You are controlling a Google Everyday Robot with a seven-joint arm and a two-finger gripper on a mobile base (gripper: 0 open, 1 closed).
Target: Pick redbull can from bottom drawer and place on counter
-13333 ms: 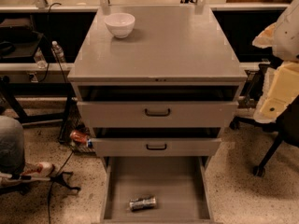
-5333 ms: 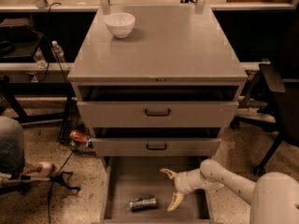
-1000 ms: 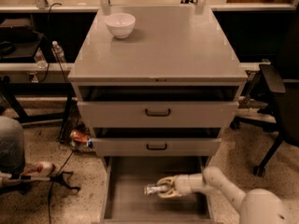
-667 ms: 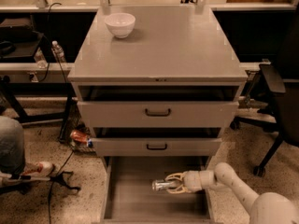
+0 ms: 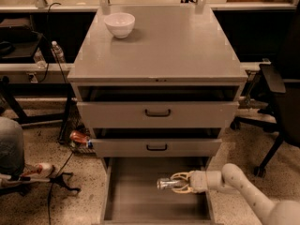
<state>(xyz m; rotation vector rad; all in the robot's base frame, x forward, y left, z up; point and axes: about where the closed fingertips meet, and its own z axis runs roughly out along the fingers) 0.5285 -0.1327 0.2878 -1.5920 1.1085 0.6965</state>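
The redbull can (image 5: 165, 183) is a small silvery can held level above the floor of the open bottom drawer (image 5: 136, 200). My gripper (image 5: 180, 183) reaches in from the lower right and is shut on the can's right end. The can's shiny left end sticks out past the fingers (image 5: 181, 176). The counter (image 5: 159, 41) is the broad grey top of the cabinet, well above the gripper.
A white bowl (image 5: 119, 24) sits on the counter's back left. The two upper drawers with black handles (image 5: 157, 112) stand slightly open just above the gripper. A reddish-orange item (image 5: 78, 137) lies in a wire basket to the left. A dark chair (image 5: 276, 102) stands to the right.
The gripper closed on the can on the drawer floor and has lifted it, drawing it a little to the right and up.
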